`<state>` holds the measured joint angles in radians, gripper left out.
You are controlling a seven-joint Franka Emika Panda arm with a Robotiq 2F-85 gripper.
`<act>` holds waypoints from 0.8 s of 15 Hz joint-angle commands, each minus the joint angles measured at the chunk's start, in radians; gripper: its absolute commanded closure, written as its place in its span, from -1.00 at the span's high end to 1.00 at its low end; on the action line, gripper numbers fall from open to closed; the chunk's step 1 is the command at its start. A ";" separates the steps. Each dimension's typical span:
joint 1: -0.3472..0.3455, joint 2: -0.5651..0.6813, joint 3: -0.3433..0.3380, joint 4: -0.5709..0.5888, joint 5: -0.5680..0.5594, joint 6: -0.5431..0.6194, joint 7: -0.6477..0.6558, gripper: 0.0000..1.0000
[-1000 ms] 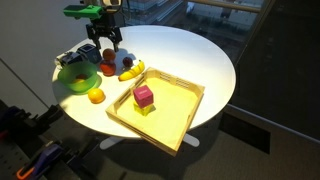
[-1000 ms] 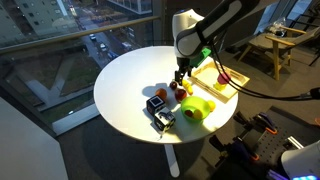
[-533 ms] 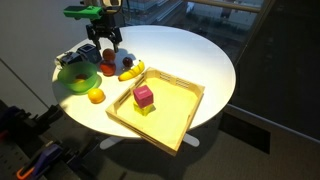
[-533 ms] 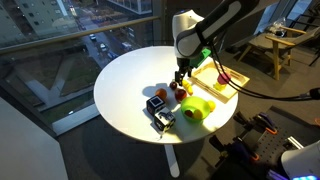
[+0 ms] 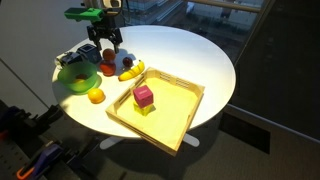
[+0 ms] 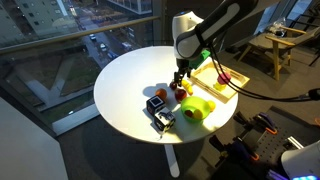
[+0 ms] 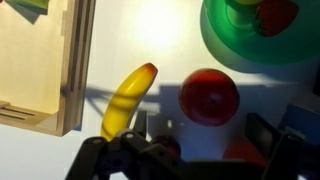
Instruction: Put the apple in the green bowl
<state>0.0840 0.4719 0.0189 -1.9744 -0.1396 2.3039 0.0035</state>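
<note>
The small, round, glossy red apple (image 7: 208, 97) lay on the round white table (image 5: 190, 55). It sat just ahead of the gripper and slightly to one side of its centre line, outside the bowl.

Handling (judged):
- The apple looked rigid, light and smooth-skinned, so it would likely slip or roll if pinched off-centre.
- The best hold appeared to be across its widest girth, with the pads on opposite sides and level with its middle.

Tool: the black two-finger gripper (image 7: 182, 140) hung above the apple in an exterior view (image 5: 107, 50). Its fingers (image 7: 264, 130) were spread wide apart, wider than the fruit. They held nothing and touched nothing, and the apple had not been enclosed.

Surroundings:
- A curved yellow banana (image 7: 130, 98) lay ahead of the gripper on the opposite side of its centre line, near the apple but apart from it.
- The shallow lime-green bowl (image 7: 225, 45) stood farther ahead on the apple's side, with its rim close to the fruit. It already held a red item and a pale one.
- A light wooden tray (image 7: 40, 60) lay off beyond the banana.
- A round orange fruit (image 5: 95, 95) rested on the bowl side of the gripper.
</note>
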 commanded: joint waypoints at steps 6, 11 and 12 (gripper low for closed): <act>0.014 -0.001 0.002 -0.025 0.016 0.090 0.082 1.00; 0.022 0.005 0.005 -0.038 0.034 0.096 0.123 1.00; 0.023 0.007 0.004 -0.040 0.035 0.096 0.129 1.00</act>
<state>0.0999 0.4820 0.0257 -1.9976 -0.1238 2.3808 0.1009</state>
